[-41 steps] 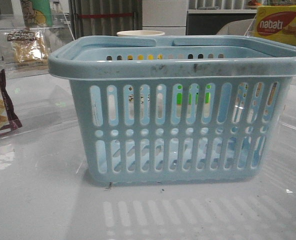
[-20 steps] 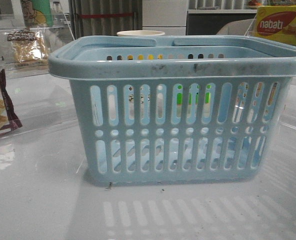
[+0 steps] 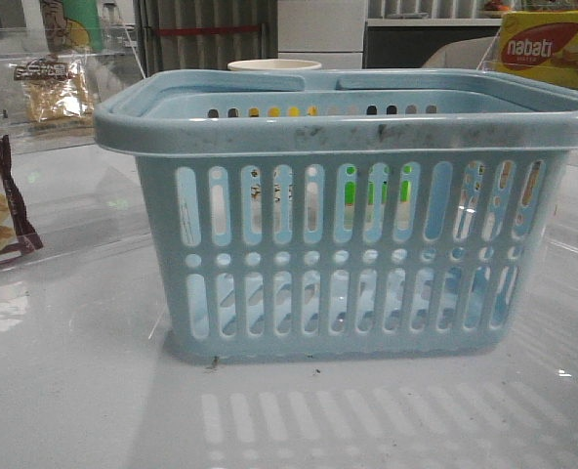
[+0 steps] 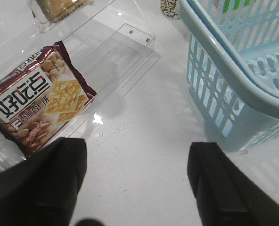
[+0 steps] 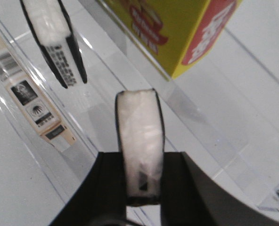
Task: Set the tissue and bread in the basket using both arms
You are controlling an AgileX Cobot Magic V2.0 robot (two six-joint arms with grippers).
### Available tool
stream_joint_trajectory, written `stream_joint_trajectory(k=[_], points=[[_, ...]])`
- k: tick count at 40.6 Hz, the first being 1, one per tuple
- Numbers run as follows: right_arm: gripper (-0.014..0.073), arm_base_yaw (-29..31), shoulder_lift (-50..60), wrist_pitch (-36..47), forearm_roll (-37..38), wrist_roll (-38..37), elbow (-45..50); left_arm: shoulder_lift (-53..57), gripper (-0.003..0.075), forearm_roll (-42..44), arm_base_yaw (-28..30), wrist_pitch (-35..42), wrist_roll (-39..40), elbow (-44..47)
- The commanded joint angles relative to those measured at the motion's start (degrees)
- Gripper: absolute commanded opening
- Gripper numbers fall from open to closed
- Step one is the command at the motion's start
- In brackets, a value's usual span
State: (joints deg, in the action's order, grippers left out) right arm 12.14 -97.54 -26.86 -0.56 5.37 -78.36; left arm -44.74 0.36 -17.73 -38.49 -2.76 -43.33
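Only right wrist view: tissue (image 5: 139,146) between end effector (image 5: 140,188) fingers.

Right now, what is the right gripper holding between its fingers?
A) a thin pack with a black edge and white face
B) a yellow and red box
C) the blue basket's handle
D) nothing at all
A: in the right wrist view the right gripper is shut on the tissue, a narrow white pack with a black border standing up between its fingers, while the yellow box sits apart behind it.
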Motion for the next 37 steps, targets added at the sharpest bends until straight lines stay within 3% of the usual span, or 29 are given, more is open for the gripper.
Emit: stream_joint_trajectory(k=[1,11,18,28,37], points=[[0.0215,-0.7,7.1,2.9,0.6,0.2,-2.2,0.0,0.0508,-0.4,-0.5,3.6,-0.1,-1.9],[0.0215,-6.3,18.3,-3.8,-4.0,0.2,-2.2,0.0,0.0508,-0.4,-0.5,3.6,-0.1,-1.9],[0.0215,-13.8,22.1,-9.8,-8.7,0.2,-2.1,0.0,0.0508,-0.4,-0.5,3.6,-0.1,-1.9],[0.0215,-26.9,20.6,-11.7,-9.5,0.2,0.3,0.0,0.0508,-0.4,-0.5,3.6,-0.1,-1.9],[0.0215,-33.8,15.0,-11.8,-9.5,0.2,1.7,0.0,0.0508,-0.4,-0.5,3.6,-0.1,-1.9]])
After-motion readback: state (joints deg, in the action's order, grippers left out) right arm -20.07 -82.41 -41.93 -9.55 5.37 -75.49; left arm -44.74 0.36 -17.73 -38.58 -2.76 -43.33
